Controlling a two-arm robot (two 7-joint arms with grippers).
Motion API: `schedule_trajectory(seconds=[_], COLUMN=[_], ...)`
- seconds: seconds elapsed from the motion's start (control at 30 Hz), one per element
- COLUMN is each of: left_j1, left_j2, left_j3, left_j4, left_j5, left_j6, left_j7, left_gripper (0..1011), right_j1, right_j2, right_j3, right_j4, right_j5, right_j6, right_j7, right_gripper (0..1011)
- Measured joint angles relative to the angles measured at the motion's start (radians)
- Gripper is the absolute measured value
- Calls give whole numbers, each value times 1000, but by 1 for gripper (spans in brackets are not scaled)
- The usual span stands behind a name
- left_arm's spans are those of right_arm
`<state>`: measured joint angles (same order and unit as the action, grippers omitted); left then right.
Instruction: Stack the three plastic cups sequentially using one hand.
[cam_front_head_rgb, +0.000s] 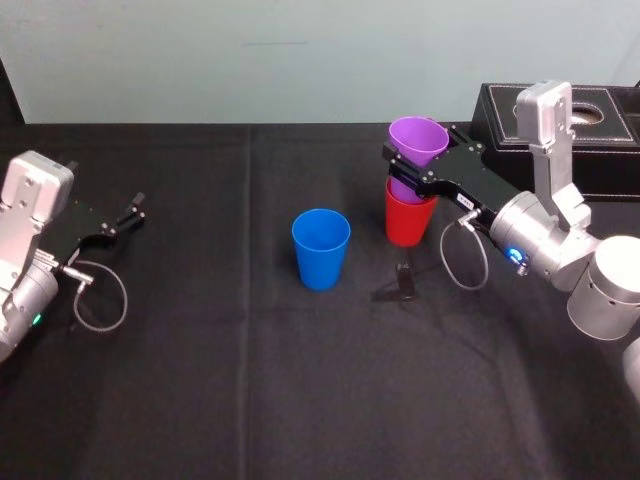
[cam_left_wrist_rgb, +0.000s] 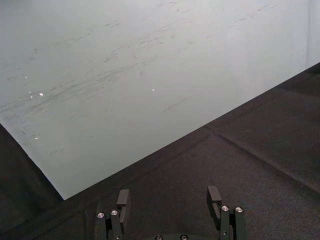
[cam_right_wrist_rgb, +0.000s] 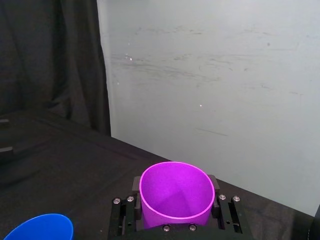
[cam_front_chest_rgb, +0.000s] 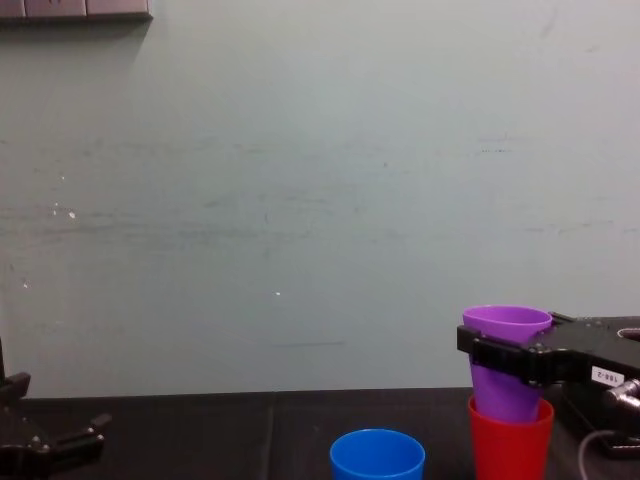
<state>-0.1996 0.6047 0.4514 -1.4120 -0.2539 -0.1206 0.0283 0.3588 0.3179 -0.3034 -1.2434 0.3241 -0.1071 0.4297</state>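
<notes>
Two cups sat nested at the upper right of the head view: the purple cup (cam_front_head_rgb: 418, 138) stood upright with its base down inside the red cup (cam_front_head_rgb: 407, 222), most of its wall still above the red rim. The right gripper (cam_front_head_rgb: 406, 172) was clamped on the purple cup just under its rim. In the right wrist view we saw one finger on either side, and the cup's open mouth sat squarely between them, with nothing inside it. We could not tell whether the red cup rested on the black cloth (cam_front_head_rgb: 200, 380) or hung clear of it.

The blue cup (cam_front_head_rgb: 321, 248) stood alone near the middle of the head view, upright and empty, left of the stack and a little lower in the frame, with a strip of bare cloth between them. A black box (cam_front_head_rgb: 590, 150) lay at the upper right edge, just behind the right arm and near the stack. Bare cloth spread across the whole lower half of the frame.

The left gripper (cam_front_head_rgb: 135, 210) sat at the left edge, well apart from every cup — its jaws spread, nothing between them.
</notes>
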Motion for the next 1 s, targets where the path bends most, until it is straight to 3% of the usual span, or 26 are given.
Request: schedule_trajectory(seconds=[1.0], left_j1=[0], left_j2=[0], left_j3=[0], left_j4=[0], left_j5=[0], left_j6=[0], left_j7=[0], left_gripper=[1005], right_j1=[-7], right_j2=[-20], right_j3=[5], right_j4=[75], right_j5=[-24], right_j6=[-60], right_j7=[8], right_gripper=[750])
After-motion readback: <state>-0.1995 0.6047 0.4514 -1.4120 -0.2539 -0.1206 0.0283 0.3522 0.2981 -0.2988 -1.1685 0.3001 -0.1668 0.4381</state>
